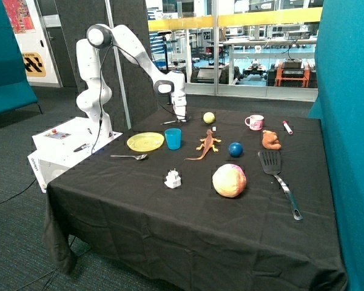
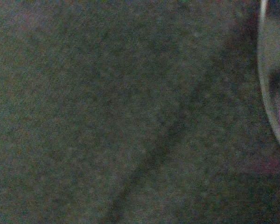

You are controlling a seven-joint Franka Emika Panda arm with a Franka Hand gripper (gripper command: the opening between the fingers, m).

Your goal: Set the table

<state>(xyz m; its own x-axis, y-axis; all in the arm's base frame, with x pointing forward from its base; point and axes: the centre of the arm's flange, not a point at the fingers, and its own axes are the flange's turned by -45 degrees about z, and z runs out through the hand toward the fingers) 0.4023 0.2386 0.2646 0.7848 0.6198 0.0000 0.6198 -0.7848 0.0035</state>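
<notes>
The table (image 1: 139, 206) is draped in black cloth. On it, near the robot's side, lie a yellow plate (image 1: 145, 142), a blue cup (image 1: 173, 138) beside the plate, and a metal spoon (image 1: 130, 157) in front of the plate. My gripper (image 1: 181, 116) is down low at the cloth behind the cup, right over a thin metal utensil (image 1: 171, 123). The wrist view shows black cloth very close, with a curved shiny metal edge (image 2: 270, 84) at one side; I cannot tell what that piece is.
Around the cup lie an orange toy lizard (image 1: 207, 144), a yellow ball (image 1: 208, 117), a blue ball (image 1: 235, 149), a pink mug (image 1: 254, 122), a brown teddy (image 1: 270, 139), a marker (image 1: 287, 127), a spatula (image 1: 279, 176), a big pink-yellow ball (image 1: 229, 180) and a small white object (image 1: 173, 179).
</notes>
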